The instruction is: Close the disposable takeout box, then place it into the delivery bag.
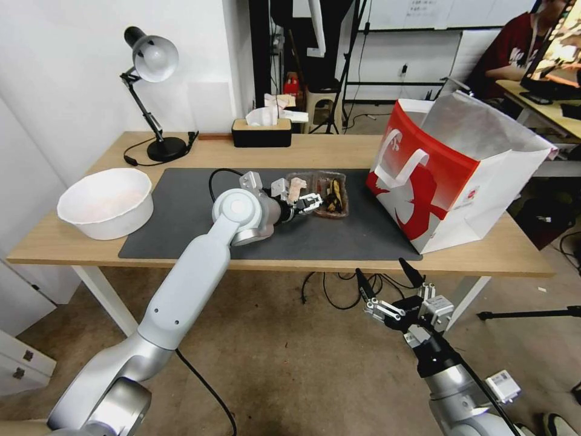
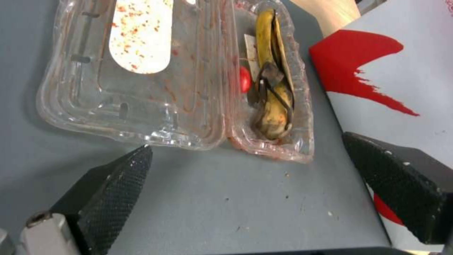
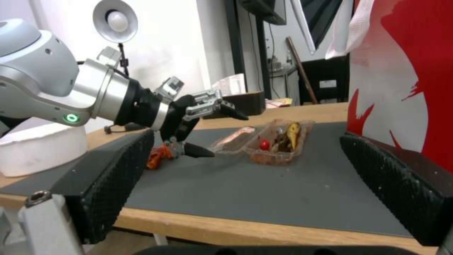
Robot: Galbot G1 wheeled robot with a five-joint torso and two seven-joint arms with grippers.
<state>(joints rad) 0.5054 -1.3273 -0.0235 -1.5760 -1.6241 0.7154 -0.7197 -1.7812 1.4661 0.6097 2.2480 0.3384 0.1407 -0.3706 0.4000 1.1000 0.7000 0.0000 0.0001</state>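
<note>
The delivery bag (image 1: 451, 175) stands open at the right end of the grey mat (image 1: 181, 224), and the takeout box (image 1: 319, 192) lies flat open just left of it. My left gripper (image 1: 301, 204) hovers at the box's near-left edge, fingers spread wide and empty, much nearer than my right gripper (image 1: 388, 280), open in front of the table's near edge. Its two halves sit side by side: a smeared lid and a tray with banana peel (image 2: 273, 90).
</note>
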